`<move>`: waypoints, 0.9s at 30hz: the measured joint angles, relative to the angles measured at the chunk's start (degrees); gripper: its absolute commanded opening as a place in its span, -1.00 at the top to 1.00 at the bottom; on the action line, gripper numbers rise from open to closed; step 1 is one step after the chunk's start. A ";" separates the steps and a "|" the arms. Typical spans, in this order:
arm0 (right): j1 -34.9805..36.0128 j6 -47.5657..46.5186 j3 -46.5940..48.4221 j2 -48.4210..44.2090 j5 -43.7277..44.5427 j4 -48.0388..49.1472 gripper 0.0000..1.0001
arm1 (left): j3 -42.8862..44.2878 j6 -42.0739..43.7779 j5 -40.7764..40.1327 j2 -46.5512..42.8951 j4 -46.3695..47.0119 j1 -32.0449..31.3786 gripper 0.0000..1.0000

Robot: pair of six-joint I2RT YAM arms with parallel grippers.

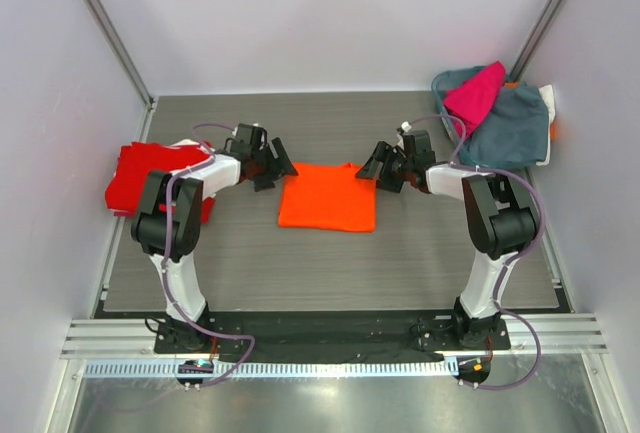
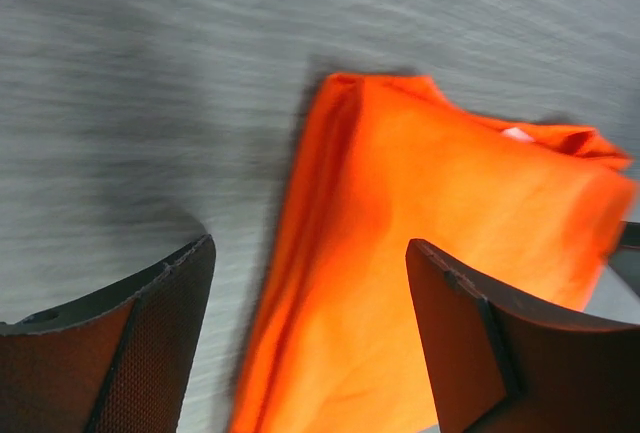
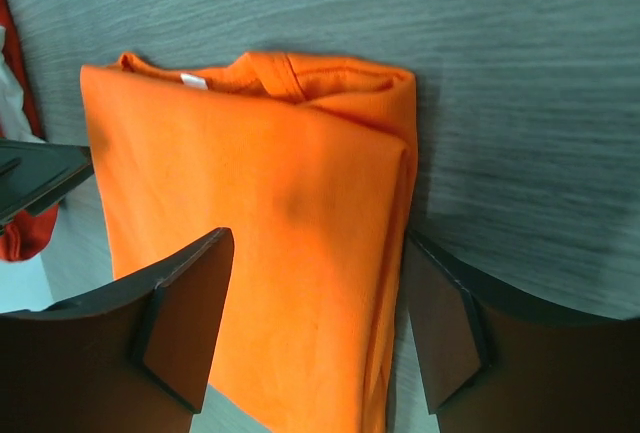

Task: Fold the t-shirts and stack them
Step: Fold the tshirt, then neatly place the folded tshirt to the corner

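Orange and folded flat into a rectangle, the bright orange short-sleeved t-shirt (image 1: pixel 327 196) lies at the middle of the grey wood-grain table (image 1: pixel 330 263), between the two arms. The left gripper (image 1: pixel 268 166) hovers just beside the shirt's upper left corner and the right gripper (image 1: pixel 381 165) just beside its upper right corner. From above it cannot be told whether either one touches the cloth.

In the left wrist view the dark fingers (image 2: pixel 150 343) stand wide apart and hold nothing. Only the table and the shirt's layered edge lie beneath them. That picture is blurred, so the far corner of the shirt smears and the fabric's detail is lost.

The right wrist view is sharper. Its fingers (image 3: pixel 180 323) are also spread and empty, with the shirt lying under them. The collar and a small white label (image 3: pixel 190 79) sit at the far edge. The near end of the shirt is cut off by the fingers and by the bottom of the frame.

A soft red t-shirt (image 1: pixel 135 178) lies at the table's left edge, partly covered by the left arm, so its outline is hard to make out. In the far right corner a crumpled magenta shirt (image 1: pixel 475 93) rests on a heap of grey-blue cloth (image 1: pixel 510 133). A sliver of orange shows at the heap's right side, too little to identify.
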 measured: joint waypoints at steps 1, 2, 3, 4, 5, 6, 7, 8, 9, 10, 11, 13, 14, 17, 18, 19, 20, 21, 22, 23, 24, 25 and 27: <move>0.22 -0.09 0.48 0.33 0.44 0.00 -0.43 | 0.07 -0.52 0.87 0.57 0.90 -0.02 -0.51; 0.37 -0.11 0.94 0.72 0.90 0.00 -0.43 | 0.33 -0.98 1.70 0.96 1.95 -0.04 -0.48; 0.52 -0.13 1.49 1.11 1.38 -0.04 -0.41 | 0.55 -1.31 2.05 1.42 2.75 -0.11 -0.44; 0.59 -0.15 1.88 1.40 1.88 -0.11 -0.40 | 0.70 -1.84 2.67 2.08 3.65 -0.15 -0.36; 0.63 -0.17 2.29 1.68 2.21 -0.20 -0.38 | 0.92 -2.08 3.34 2.58 4.50 -0.24 -0.33; 0.66 -0.22 2.78 2.01 2.49 -0.28 -0.36 | 1.11 -2.36 3.63 3.04 5.01 -0.31 -0.29; 0.70 -0.31 3.30 2.43 2.82 -0.33 -0.35 | 1.42 -2.80 4.04 3.56 5.70 -0.33 -0.27; 0.70 -0.37 3.80 2.82 3.06 -0.39 -0.35 | 1.73 -3.15 4.44 4.07 6.29 -0.37 -0.22; 0.70 -0.37 4.17 3.10 3.19 -0.44 -0.35 | 1.92 -3.37 4.61 4.44 6.80 -0.42 -0.21; 0.70 -0.39 4.66 3.43 3.50 -0.46 -0.35 | 2.12 -3.45 4.70 4.79 7.13 -0.48 -0.18; 0.70 -0.39 4.98 3.72 3.74 -0.46 -0.36 | 2.29 -3.82 4.74 5.07 7.52 -0.52 -0.13; 0.70 -0.42 5.57 4.07 4.37 -0.50 -0.36 | 2.69 -4.44 4.68 5.77 8.15 -0.63 -0.09; 0.70 -0.44 5.79 4.17 4.59 -0.55 -0.35 | 2.82 -4.66 4.63 5.99 8.37 -0.63 -0.08; 0.70 -0.59 6.29 4.37 5.77 -0.66 -0.39 | 2.93 -5.05 3.93 6.14 8.52 -0.72 -0.08; 0.70 -0.66 6.34 4.37 6.27 -0.70 -0.43 | 2.93 -5.11 3.56 6.14 8.52 -0.74 -0.09; 0.68 -0.66 6.34 4.37 6.54 -0.63 -0.47 | 2.93 -5.20 3.17 6.14 8.50 -0.74 -0.12; 0.59 -0.66 6.34 4.37 6.69 -0.57 -0.49 | 2.93 -5.22 2.67 6.10 8.50 -0.85 -0.15; 0.50 -0.68 6.34 4.35 6.78 -0.37 -0.53 | 2.95 -5.25 2.05 5.99 8.50 -0.96 -0.19; 0.31 -0.70 6.32 4.35 6.78 -0.13 -0.54 | 2.97 -5.16 1.55 5.90 8.46 -1.09 -0.26; 0.13 -0.76 6.32 4.35 6.86 0.07 -0.51 | 3.04 -5.03 1.09 5.84 8.39 -1.25 -0.28; -0.07 -0.81 6.32 4.37 6.88 0.20 -0.48 | 3.19 -4.87 0.76 5.75 8.33 -1.38 -0.28; -0.31 -0.92 6.32 4.37 6.88 0.24 -0.44 | 3.37 -4.70 0.35 5.70 8.17 -1.44 -0.28; -0.63 -1.14 6.32 4.50 6.82 0.20 -0.34 | 3.61 -4.57 0.17 5.73 7.82 -1.44 -0.22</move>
